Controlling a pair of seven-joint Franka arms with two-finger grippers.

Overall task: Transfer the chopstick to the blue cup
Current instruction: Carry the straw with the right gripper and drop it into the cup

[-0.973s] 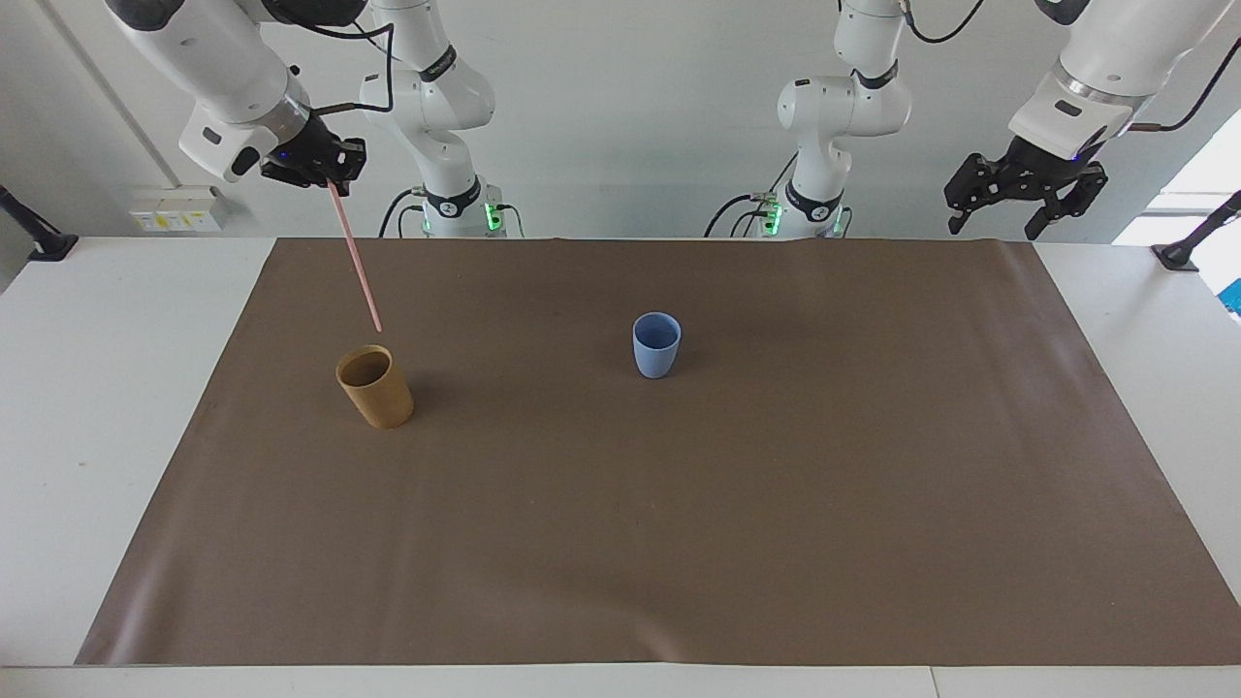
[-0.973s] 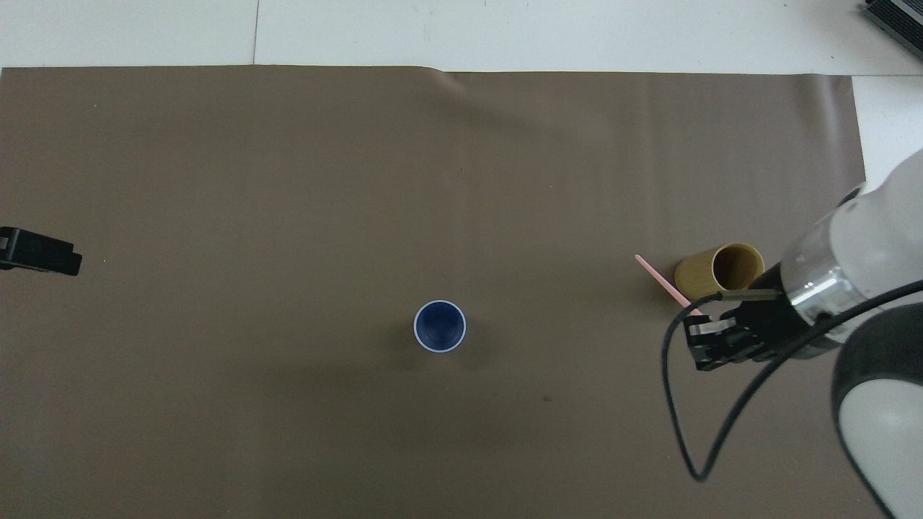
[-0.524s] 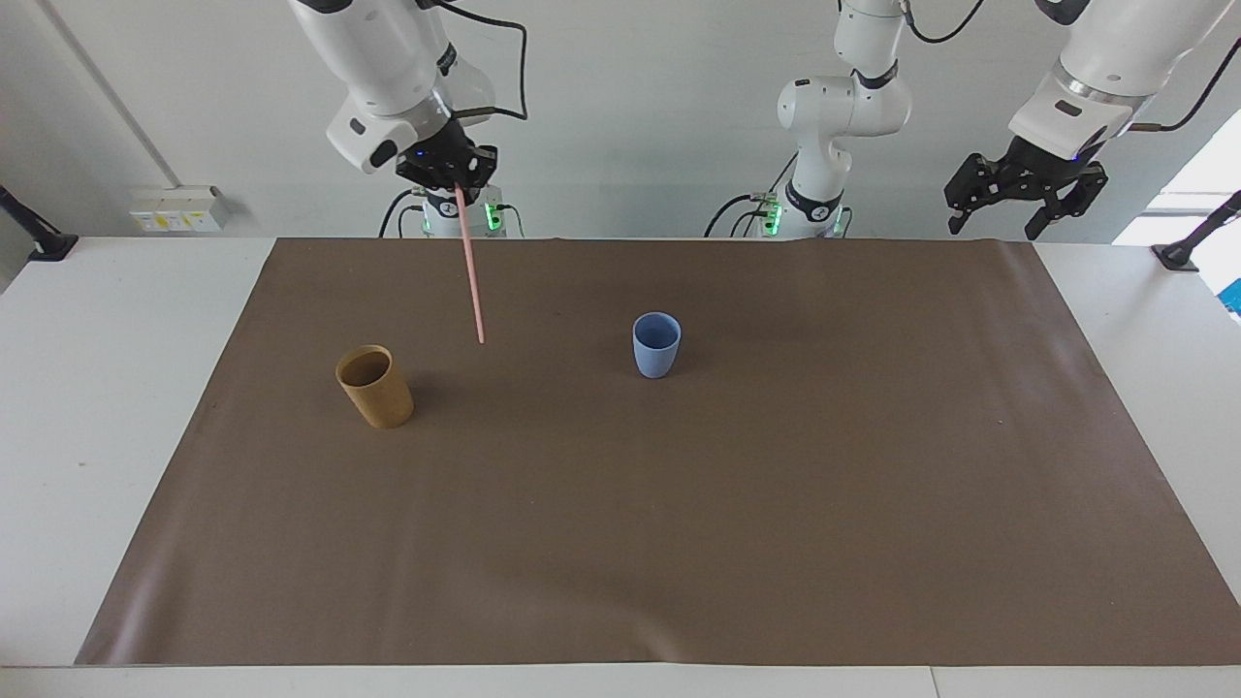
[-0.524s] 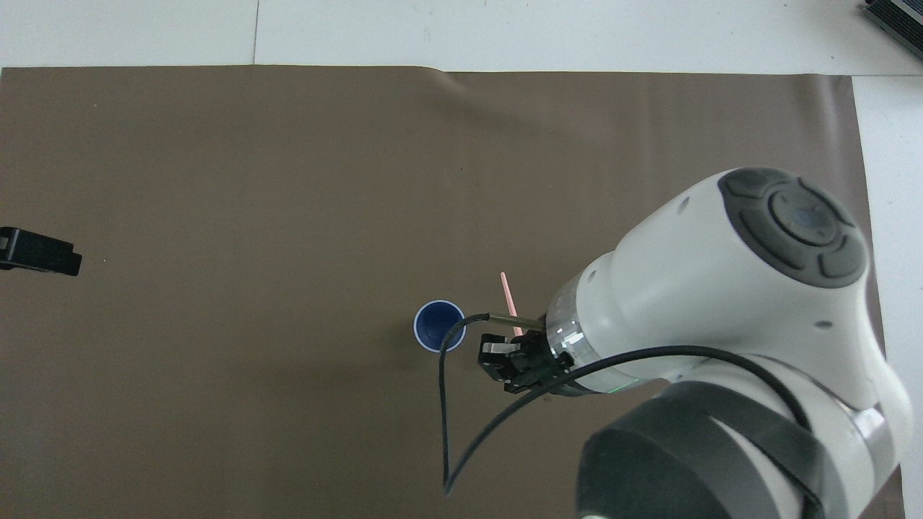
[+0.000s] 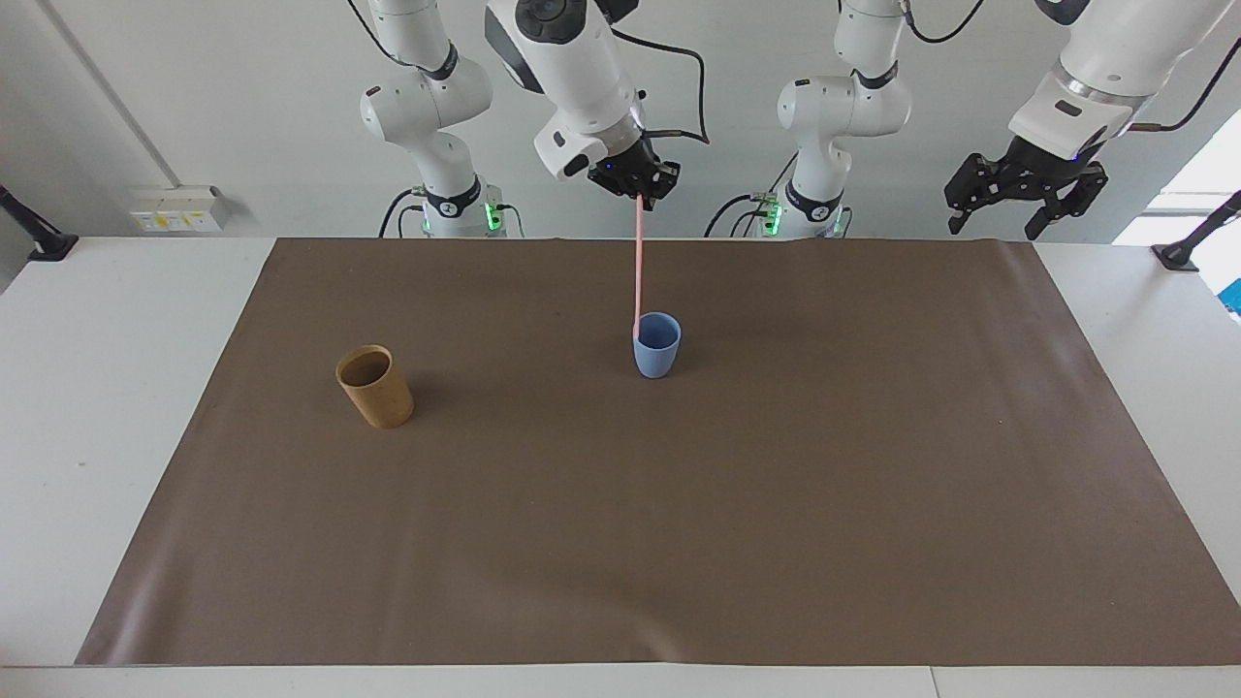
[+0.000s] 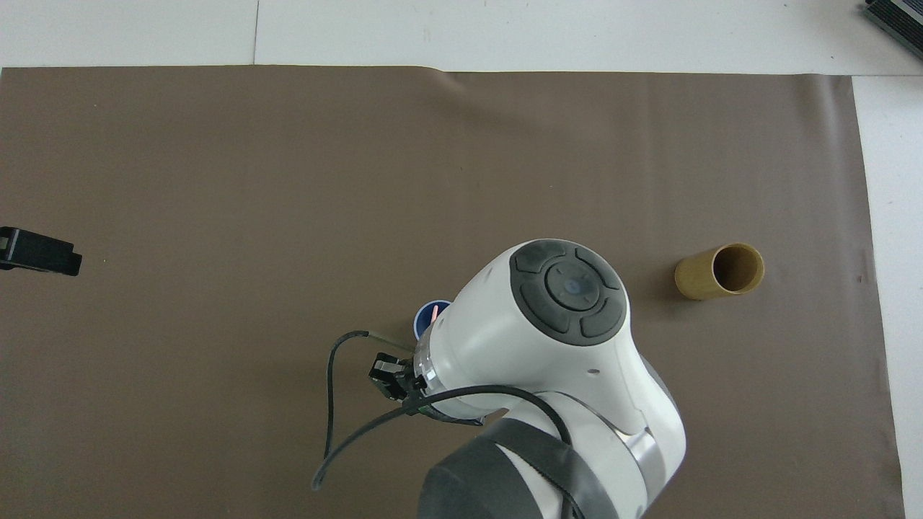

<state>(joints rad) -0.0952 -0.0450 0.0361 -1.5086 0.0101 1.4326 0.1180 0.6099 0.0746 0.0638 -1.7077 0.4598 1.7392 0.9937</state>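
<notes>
My right gripper is shut on the top end of the pale-pink chopstick and holds it nearly upright over the blue cup. The stick's lower tip is at the cup's rim on the side away from the robots. In the overhead view the right arm covers most of the blue cup, and the stick's pink tip shows inside the cup's mouth. My left gripper is open and empty, waiting raised at the left arm's end of the table; its tip also shows in the overhead view.
A taller tan-brown cup stands on the brown mat toward the right arm's end of the table, also in the overhead view. White table surface borders the mat on all sides but the robots' side.
My right gripper has carried the chopstick from over the tan-brown cup toward the middle of the table to over the blue cup. The left arm has not moved.
</notes>
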